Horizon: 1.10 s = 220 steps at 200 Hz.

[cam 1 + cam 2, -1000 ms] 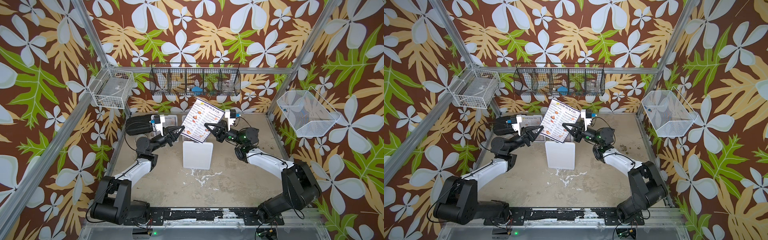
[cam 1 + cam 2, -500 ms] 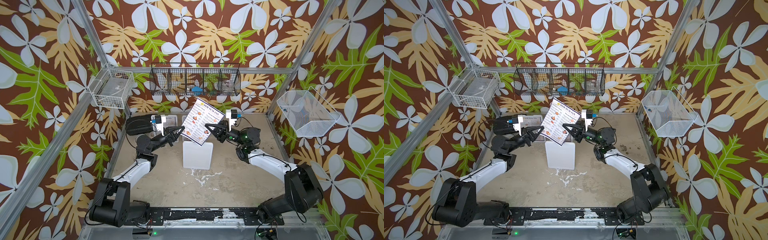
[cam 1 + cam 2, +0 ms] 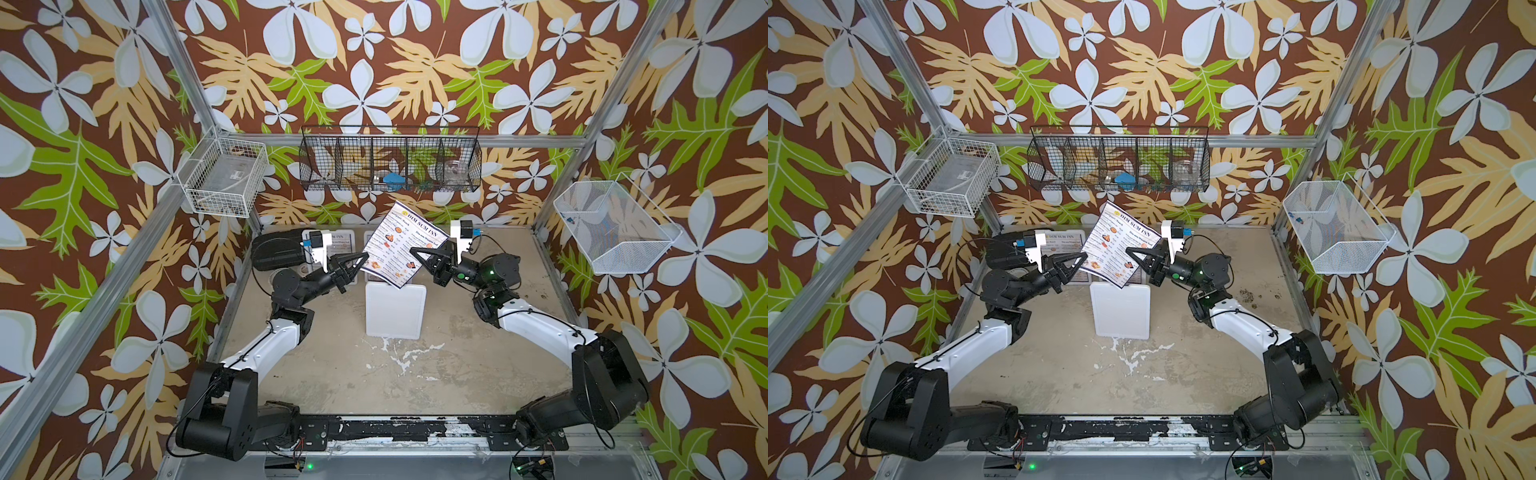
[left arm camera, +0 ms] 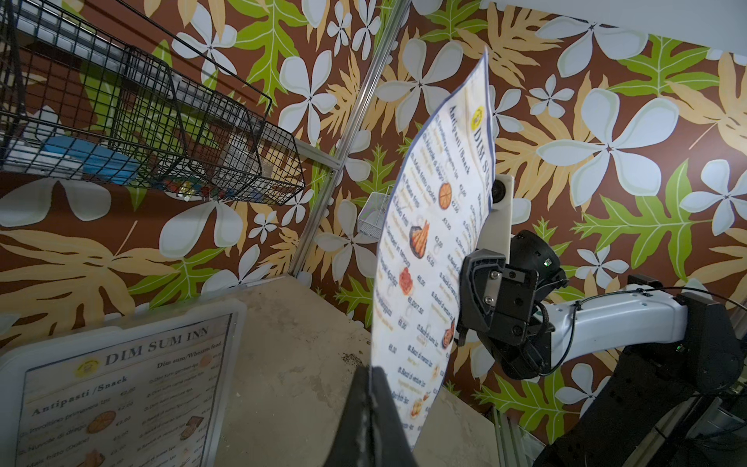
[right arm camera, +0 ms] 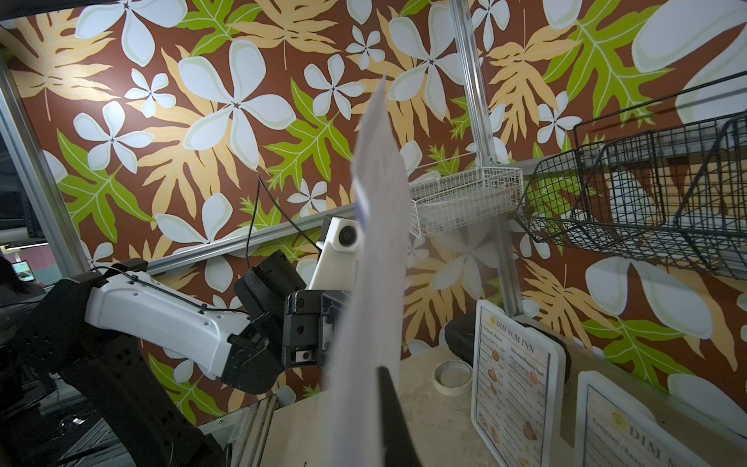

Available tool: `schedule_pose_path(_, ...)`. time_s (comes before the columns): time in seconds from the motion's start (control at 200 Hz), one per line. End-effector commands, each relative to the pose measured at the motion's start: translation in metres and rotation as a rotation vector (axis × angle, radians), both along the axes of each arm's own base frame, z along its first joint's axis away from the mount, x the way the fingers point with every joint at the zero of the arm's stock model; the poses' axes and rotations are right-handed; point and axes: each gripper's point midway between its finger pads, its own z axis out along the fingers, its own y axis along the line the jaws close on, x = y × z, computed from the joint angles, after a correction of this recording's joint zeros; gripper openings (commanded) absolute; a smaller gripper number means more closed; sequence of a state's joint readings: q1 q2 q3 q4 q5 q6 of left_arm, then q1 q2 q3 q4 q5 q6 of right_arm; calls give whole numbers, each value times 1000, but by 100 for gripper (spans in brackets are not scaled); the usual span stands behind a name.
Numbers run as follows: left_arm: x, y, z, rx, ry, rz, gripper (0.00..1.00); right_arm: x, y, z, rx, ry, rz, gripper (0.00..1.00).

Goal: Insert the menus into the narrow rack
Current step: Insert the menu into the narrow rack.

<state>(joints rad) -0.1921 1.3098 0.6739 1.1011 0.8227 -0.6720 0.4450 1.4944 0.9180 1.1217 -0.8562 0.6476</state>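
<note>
One menu (image 3: 399,245) hangs upright and tilted in the air above a plain white panel (image 3: 395,309). It also shows in the second top view as the menu (image 3: 1117,245). My left gripper (image 3: 365,258) is shut on the sheet's left edge, and its fingertips (image 4: 370,370) meet at the sheet's lower corner. My right gripper (image 3: 412,250) is shut on the right side; the sheet (image 5: 376,226) hides one of its fingers. Two more menus (image 5: 513,388) (image 5: 630,436) stand upright on white panels at the back. The narrow black wire rack (image 3: 390,160) hangs on the back wall, above and behind the held menu.
A white wire basket (image 3: 224,178) is mounted at the left wall and a white mesh basket (image 3: 611,226) at the right. A dark ribbed object (image 3: 276,251) sits at the table's back left. A tape roll (image 5: 452,376) lies near the panels. The rack holds a blue item and a jar.
Almost nothing has changed. The menu stays held between both grippers over the white panel, with only a slight change of tilt.
</note>
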Motion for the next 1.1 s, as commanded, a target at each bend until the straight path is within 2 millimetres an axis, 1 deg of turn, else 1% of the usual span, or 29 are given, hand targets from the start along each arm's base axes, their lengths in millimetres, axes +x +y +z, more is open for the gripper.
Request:
schedule_pose_path(0.0,2,0,1,14,-17,9,0,3,-1,6,9,-24,-21,0)
schedule_pose_path(0.375,20,0,-10,41,13,50,0,23,-1,-4,7,13,-48,0)
schedule_pose_path(0.646,30,-1,-13,47,28,58,0,31,0,-9,9,28,-46,0)
schedule_pose_path(0.951,36,-2,-18,48,39,58,20,42,0,-17,5,46,-58,0)
schedule_pose_path(1.096,36,-2,-18,48,41,58,22,46,2,-19,5,52,-54,0)
